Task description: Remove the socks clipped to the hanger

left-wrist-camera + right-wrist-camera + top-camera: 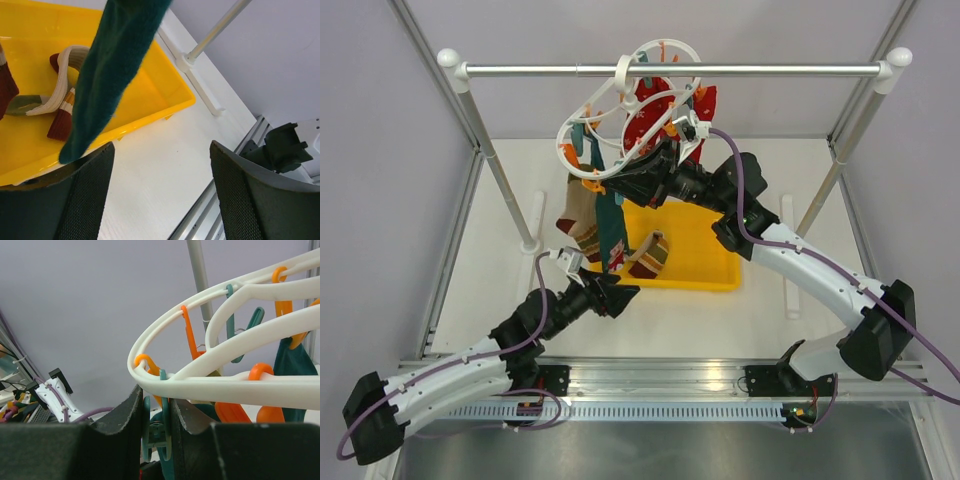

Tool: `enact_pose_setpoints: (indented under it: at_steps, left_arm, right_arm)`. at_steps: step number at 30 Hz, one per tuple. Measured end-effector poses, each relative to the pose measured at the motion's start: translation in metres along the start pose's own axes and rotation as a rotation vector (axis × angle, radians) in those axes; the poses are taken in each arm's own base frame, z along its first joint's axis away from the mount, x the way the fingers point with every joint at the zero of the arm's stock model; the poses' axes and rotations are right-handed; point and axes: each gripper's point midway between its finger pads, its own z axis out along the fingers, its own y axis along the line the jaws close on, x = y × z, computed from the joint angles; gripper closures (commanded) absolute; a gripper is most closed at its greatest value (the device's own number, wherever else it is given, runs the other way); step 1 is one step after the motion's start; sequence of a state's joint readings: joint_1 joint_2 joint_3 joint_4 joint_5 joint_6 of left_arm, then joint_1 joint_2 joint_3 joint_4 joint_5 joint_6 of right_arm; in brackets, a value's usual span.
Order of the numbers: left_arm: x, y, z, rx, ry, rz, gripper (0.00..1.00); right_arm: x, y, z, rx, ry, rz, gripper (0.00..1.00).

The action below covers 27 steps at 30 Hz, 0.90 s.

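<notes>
Two grippers, taken in turn. Left gripper (160, 200) first: spread wide, holding nothing, low in the left wrist view, with the toe of a dark teal sock (115, 65) dangling just above the finger (85, 195) at lower left. Beyond that, a yellow bin (165, 95) across the upper left of the frame, with a beige-and-brown sock (64, 95) lying inside. Right gripper (159, 420) next: pinched onto a teal peg (157, 437) at bottom centre of the right wrist view, tucked right under the white ring of the hanger (225, 385). Farther right, orange pegs (190, 332) and more teal ones dangling off the struts. Seen from overhead: hooked, at a tilt, over the metal rail (770, 70) in the upper middle of the frame. Clipped below the ring, a red sock (655, 95) near the top, then a striped sock (582, 225) beside the dark teal one, both drooping toward the bin's left end at centre frame.
</notes>
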<state>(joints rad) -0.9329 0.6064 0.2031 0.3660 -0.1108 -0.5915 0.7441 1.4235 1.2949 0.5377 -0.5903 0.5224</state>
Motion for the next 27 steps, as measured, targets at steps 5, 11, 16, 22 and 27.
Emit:
enact_pose_setpoints:
  at_steps: [5, 11, 16, 22, 27]
  left_arm:
    - [-0.007, -0.007, -0.009, 0.025, -0.01, -0.001, 0.28]
    - [-0.025, -0.018, -0.017, 0.047, -0.04, -0.003, 0.39]
    - [-0.049, -0.032, -0.027, 0.074, -0.087, 0.003, 0.37]
    - [-0.097, -0.054, -0.04, 0.098, -0.186, 0.013, 0.26]
    - [-0.131, -0.067, -0.049, 0.099, -0.263, 0.022, 0.25]
  right_arm:
    - [0.0, 0.0, 0.0, 0.0, 0.0, 0.003, 0.96]
    - [0.001, -0.001, 0.001, 0.0, 0.0, 0.005, 0.96]
    - [0.002, -0.002, 0.002, 0.001, 0.001, 0.006, 0.96]
    - [0.002, -0.002, 0.002, 0.0, 0.0, 0.005, 0.96]
    - [0.002, -0.002, 0.002, 0.001, 0.0, 0.005, 0.96]
